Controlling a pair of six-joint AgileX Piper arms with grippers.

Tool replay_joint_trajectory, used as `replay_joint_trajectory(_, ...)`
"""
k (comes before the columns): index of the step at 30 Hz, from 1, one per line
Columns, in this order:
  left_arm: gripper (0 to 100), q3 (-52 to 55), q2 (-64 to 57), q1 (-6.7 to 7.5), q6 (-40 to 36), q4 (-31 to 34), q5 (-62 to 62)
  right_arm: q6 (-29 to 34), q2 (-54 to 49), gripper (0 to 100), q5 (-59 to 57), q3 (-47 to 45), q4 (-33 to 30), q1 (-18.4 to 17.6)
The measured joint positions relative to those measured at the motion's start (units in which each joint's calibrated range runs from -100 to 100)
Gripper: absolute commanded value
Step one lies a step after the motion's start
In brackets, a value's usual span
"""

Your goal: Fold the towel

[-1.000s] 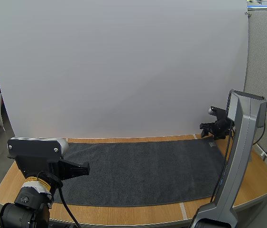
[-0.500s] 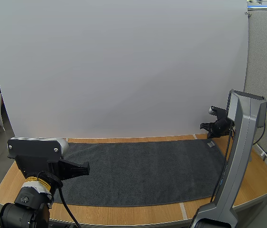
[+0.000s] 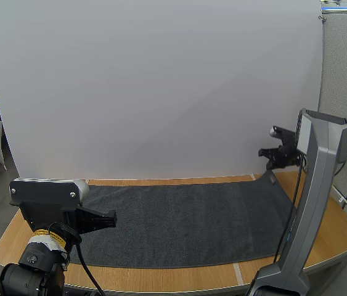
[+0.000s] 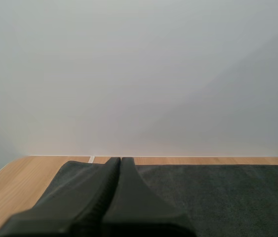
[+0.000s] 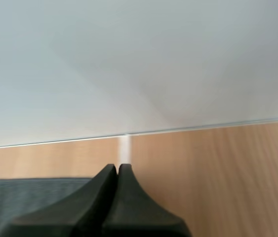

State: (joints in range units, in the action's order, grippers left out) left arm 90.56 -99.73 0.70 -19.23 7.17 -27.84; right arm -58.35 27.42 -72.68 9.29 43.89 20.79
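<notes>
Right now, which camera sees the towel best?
The high view: nearly the whole dark towel lies spread on the table, with one far corner raised at the right gripper. Each wrist view catches just a patch of it.

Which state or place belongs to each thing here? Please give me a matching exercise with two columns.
Things:
1. left gripper
2. right gripper
3. towel
4. table

States or places:
A. light wood
B. dark grey, far right corner raised
C. shut on nothing, above the towel's left end
D. shut on the towel's far right corner

Pairs: 1-C, 2-D, 3-B, 4-A.
</notes>
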Motion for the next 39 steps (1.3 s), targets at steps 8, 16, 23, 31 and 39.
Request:
replay_joint_trajectory(8, 0, 0.0, 0.0, 0.00, 0.0, 0.0, 0.0, -0.3, -6.3, 0, -7.9, -0.1, 0.1, -4.8)
replay_joint_trajectory(16, 0, 0.0, 0.0, 0.00, 0.0, 0.0, 0.0, 2.2, -11.6, 0, -10.4, -0.2, -1.9, -10.2)
replay_joint_trajectory(23, 0, 0.0, 0.0, 0.00, 0.0, 0.0, 0.0, 4.1, -15.7, 0, -13.2, -2.6, -2.9, -15.2)
replay_joint_trajectory(31, 0, 0.0, 0.0, 0.00, 0.1, 0.0, 0.0, 4.8, -19.3, 0, -12.5, -7.6, -2.9, -20.7)
replay_joint_trajectory(39, 0, 0.0, 0.0, 0.00, 0.1, 0.0, 0.0, 10.0, -21.5, 0, -5.8, -8.9, -9.0, -28.3)
